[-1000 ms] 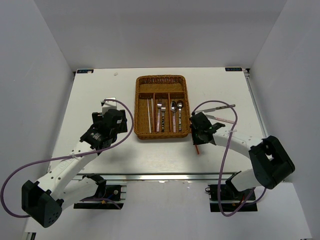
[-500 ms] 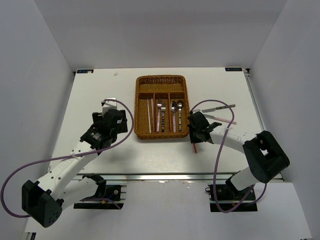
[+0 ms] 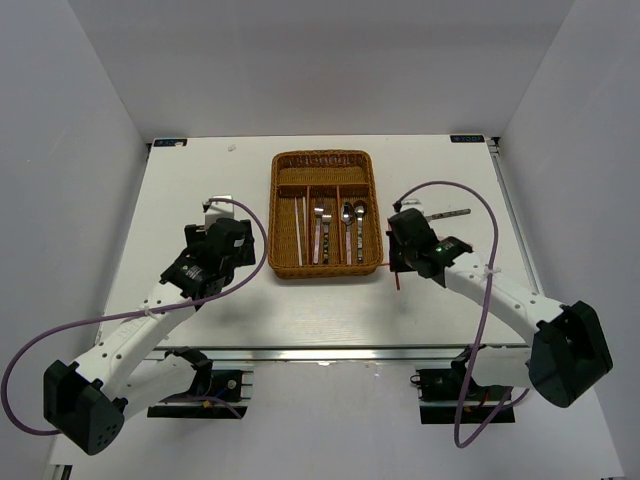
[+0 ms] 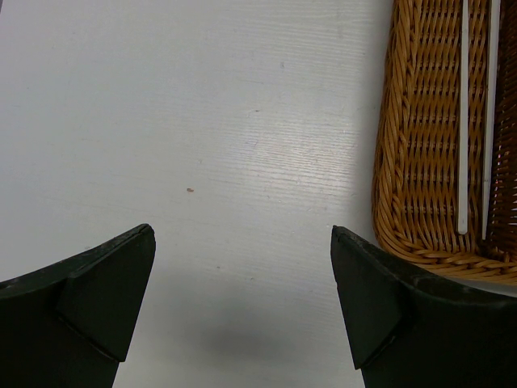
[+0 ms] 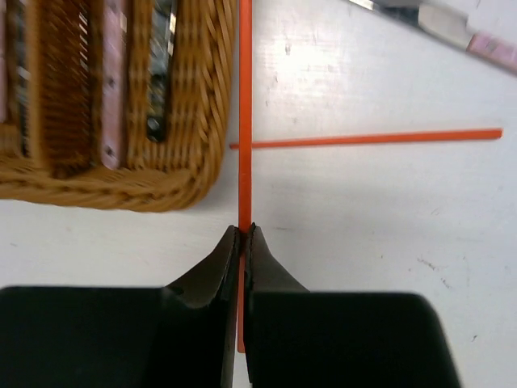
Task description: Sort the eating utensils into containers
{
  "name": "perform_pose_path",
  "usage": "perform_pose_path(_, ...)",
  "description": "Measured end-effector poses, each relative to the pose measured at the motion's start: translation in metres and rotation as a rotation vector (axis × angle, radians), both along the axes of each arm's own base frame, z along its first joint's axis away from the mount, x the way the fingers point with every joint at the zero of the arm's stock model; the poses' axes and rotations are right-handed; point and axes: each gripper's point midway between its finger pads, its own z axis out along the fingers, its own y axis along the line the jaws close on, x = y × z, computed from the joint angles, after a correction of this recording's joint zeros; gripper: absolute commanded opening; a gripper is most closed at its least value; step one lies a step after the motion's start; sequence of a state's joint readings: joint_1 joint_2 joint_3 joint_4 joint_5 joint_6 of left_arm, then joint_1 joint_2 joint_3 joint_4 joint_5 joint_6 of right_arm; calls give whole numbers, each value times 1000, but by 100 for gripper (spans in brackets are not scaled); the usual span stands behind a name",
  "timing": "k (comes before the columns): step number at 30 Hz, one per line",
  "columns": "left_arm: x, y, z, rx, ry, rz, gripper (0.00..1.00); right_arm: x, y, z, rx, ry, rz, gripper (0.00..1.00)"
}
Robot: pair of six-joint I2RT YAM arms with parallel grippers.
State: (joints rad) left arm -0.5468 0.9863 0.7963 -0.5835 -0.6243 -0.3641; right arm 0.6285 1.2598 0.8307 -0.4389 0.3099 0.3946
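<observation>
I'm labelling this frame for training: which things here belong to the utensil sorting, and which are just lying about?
Job: wicker tray, red chopstick in right gripper, loose red chopstick, pink-handled utensil, white chopsticks.
Lying about: purple cable, corner label.

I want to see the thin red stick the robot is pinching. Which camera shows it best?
Right wrist view: the thin red chopstick rises straight from the shut right gripper. The top view shows only a red sliver; the left wrist view, nothing.
</observation>
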Motion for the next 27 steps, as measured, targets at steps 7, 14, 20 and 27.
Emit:
perform_pose_path(7,0,0,0,0,0,0,98,21,34,54,153,-81,40,0)
perform_pose_path(14,0,1,1,-1,-5,3,98,46,144,97,541,-78,222,0)
perform_pose_path(20,0,1,2,-2,-9,4,98,71,212,77,711,-4,207,0)
perform_pose_path(27,0,1,3,-2,-10,4,98,106,244,10,720,117,85,0)
